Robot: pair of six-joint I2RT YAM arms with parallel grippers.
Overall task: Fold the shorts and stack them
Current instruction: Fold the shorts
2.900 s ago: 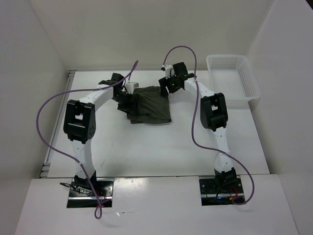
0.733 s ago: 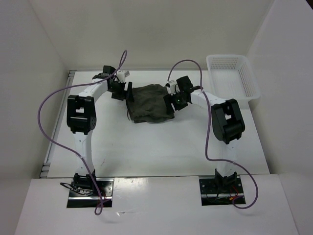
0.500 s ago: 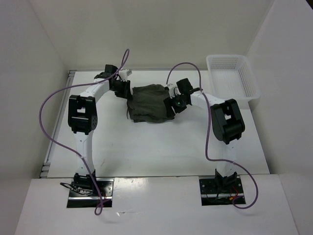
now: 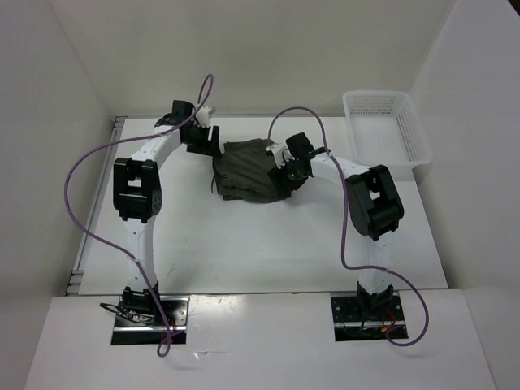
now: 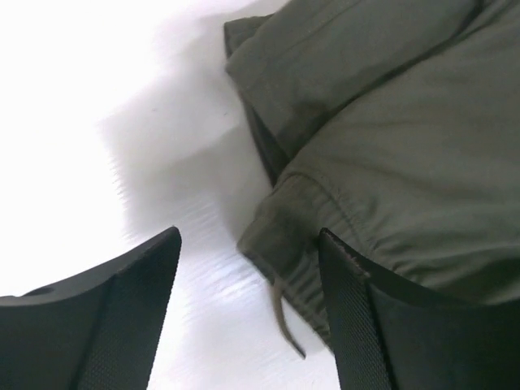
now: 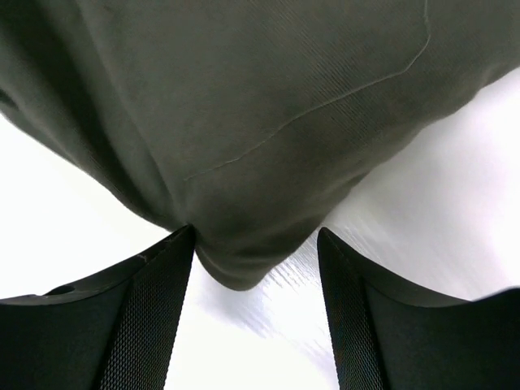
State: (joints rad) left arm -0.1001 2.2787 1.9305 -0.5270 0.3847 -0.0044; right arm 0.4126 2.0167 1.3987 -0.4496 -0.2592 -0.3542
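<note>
Sitting bunched on the bench [image 4: 244, 244], far side, between both arms: shorts [image 4: 252, 172] | left claw [image 5: 249, 236]: jaws apart, gripping nothing; at waistband corner; drawstring [image 5: 284, 321] trailing | right claw [image 6: 256, 234]: jaws apart; straddling fabric corner, unclamped

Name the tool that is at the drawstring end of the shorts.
The left tool: the dark olive fabric shorts' thin drawstring lies between its fingers; the right tool faces only a plain fold.
</note>
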